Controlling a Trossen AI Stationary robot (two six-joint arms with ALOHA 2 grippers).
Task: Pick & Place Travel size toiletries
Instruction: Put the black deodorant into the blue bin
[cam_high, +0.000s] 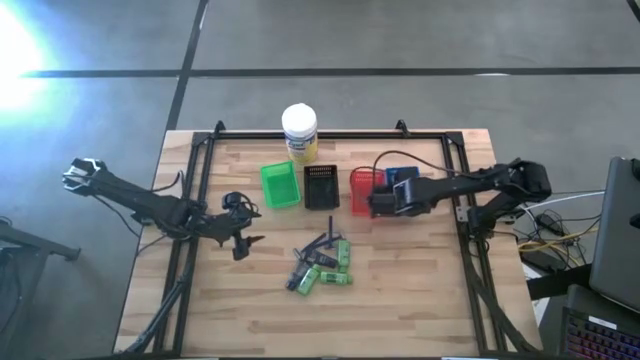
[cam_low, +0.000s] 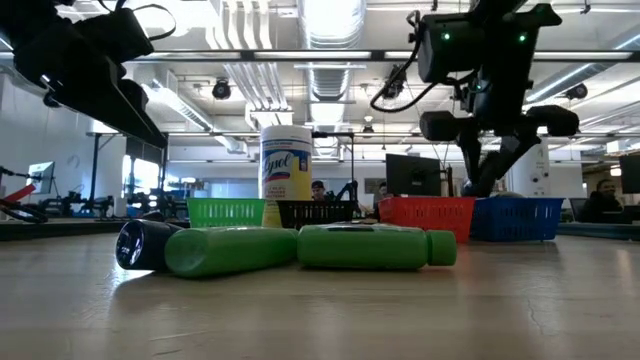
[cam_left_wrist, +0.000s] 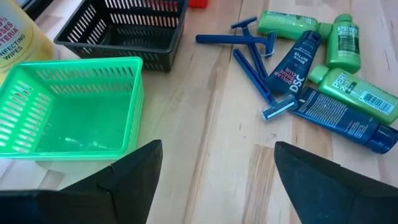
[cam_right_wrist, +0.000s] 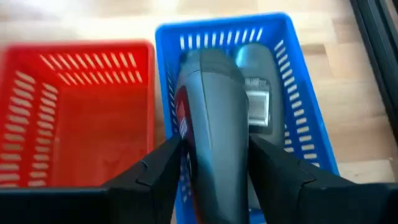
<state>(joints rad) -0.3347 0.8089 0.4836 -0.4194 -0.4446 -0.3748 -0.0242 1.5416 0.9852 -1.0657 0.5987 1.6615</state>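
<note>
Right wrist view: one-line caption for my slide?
Right gripper holds a dark grey tube over the blue basket, where another tube already lies, beside the red basket.

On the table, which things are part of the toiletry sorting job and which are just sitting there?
Job: green bottles, dark tubes, blue razors, grey tube in right gripper, blue basket, red basket, green basket, black basket.
Lying about: wipes canister.

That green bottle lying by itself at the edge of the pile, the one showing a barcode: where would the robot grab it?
Probably across the middle of the green bottle's body, from straight above. It lies flat on the table, so its long sides are exposed, though a dark blue tube lies close along one side. The open left gripper is nearest.
</note>
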